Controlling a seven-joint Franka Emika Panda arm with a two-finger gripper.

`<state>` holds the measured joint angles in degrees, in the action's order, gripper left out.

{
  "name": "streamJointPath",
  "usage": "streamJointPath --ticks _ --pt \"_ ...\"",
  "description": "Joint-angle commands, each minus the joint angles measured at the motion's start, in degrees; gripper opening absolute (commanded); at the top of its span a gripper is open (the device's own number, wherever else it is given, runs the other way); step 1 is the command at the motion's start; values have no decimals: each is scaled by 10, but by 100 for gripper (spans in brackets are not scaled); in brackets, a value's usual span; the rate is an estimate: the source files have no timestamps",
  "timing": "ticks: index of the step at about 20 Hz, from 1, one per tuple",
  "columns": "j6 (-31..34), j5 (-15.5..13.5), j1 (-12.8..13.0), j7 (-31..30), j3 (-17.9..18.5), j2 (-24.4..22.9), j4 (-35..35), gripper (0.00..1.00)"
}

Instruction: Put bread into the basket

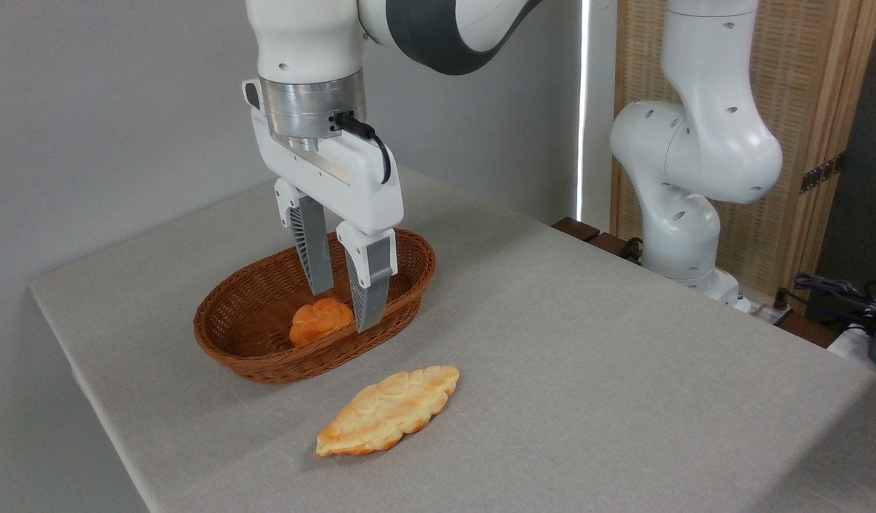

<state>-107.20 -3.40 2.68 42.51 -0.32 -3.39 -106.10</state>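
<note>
The basket (pixel 252 335) is sitting on the grey counter (pixel 587 356), toward the left side, and the only thing lying in it is a small orange knotted bun (pixel 316 322), resting on the basket floor near the front wall. The rest of the basket floor is showing bare wicker.

The claw (pixel 345 308) is hanging straight down over the basket with its two fingers spread apart, gripping nothing. The fingertips are dipping below the rim line as the camera sees it, and the bun is sitting right by them, partly between them in this view. I can't tell whether a finger is actually touching the bun or just hovering close in front of it.

The bread (pixel 388 411) is lying flat on the counter outside the basket, just in front of it and a bit to the right, with its long axis running diagonally from lower left to upper right. It's near the basket's front wall but not touching it, a strip of counter is showing between them. Nothing is lying on top of it or blocking it.

Off to the right, the arm's white base (pixel 676 242) is standing at the far edge of the counter, well apart from both the basket and the bread. Some cables (pixel 837 292) are lying beyond the counter at the far right, with a wooden screen (pixel 815 107) standing behind.
</note>
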Motion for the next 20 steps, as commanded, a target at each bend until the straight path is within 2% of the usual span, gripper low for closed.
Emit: streamJointPath --ticks 1,20 --pt "19 4 4 -8 7 -1 3 100" --pt "29 2 5 -7 5 3 3 100"
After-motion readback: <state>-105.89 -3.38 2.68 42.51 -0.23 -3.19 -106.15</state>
